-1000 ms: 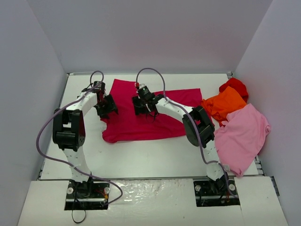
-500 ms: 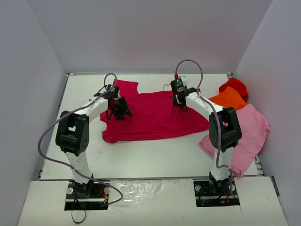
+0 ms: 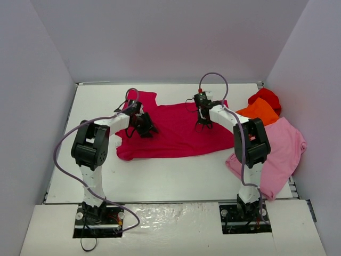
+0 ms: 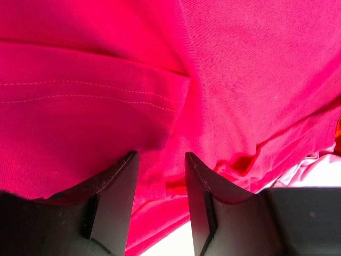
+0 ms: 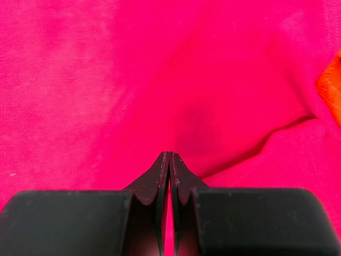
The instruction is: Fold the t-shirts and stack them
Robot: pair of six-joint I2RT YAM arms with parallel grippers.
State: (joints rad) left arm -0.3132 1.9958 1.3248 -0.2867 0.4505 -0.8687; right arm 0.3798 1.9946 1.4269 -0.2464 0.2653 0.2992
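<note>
A crimson t-shirt [image 3: 176, 133] lies spread across the middle of the table. My left gripper [image 3: 147, 128] is down on its left part, near the sleeve. In the left wrist view its fingers [image 4: 114, 197] stand partly apart, with a stitched hem fold of the crimson t-shirt [image 4: 96, 106] between and beyond them. My right gripper [image 3: 204, 123] is on the shirt's right part. Its fingertips [image 5: 169, 160] are pressed together on the crimson t-shirt [image 5: 106, 80], and a crease runs out from them. Pink [image 3: 277, 152], orange [image 3: 259, 111] and bright red [image 3: 266, 97] t-shirts lie heaped at the right.
White walls [image 3: 42, 96] close in the table on the left, back and right. The heap of shirts fills the right edge beside the right arm. Bare white tabletop [image 3: 160, 178] runs between the crimson shirt and the arm bases.
</note>
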